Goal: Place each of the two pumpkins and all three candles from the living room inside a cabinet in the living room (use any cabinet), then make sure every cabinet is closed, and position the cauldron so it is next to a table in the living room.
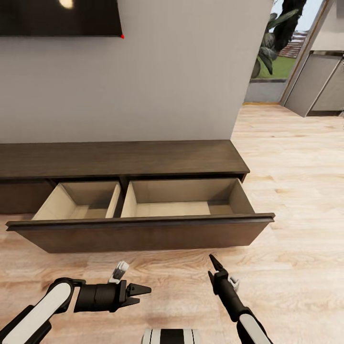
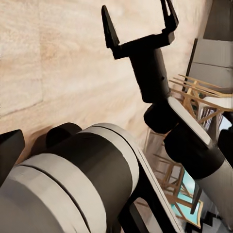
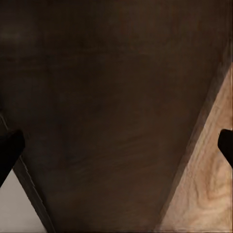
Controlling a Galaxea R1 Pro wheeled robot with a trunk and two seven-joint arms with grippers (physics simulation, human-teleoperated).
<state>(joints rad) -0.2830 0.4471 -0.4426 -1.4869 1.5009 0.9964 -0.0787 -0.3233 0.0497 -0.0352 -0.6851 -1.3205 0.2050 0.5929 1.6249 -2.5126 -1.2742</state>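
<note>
One long, low dark brown cabinet (image 1: 119, 160) set against a pale grey wall (image 1: 181, 71), its wide drawer (image 1: 143, 231) pulled right out over the floor. Two pale beige compartments inside that drawer, a thin divider between them, both bare down to their bottoms. Dark drawer front close up in the right wrist view, a strip of wood floor beside it.

Light wood plank floor (image 1: 296, 191) everywhere below, grain running across, glossy in places. Black screen (image 1: 57, 16) mounted high on the wall above the cabinet, with a small red dot at its lower corner. Off to the right past the wall's end, a glass opening with green leaves (image 1: 272, 33) and grass outside, grey panels (image 1: 317, 83) next to it.

Low in the head view, left gripper (image 1: 143, 294) level with the floor and pointing sideways toward the other arm, jaws a little apart, holding nothing. Right gripper (image 1: 213, 263) aimed up at the drawer front, just short of it. From the left wrist camera, that right gripper (image 2: 138, 22) seen with jaws clearly spread wide, empty, bare planks behind. Wooden chair frames (image 2: 199, 97) at the edge of that same view, further off.
</note>
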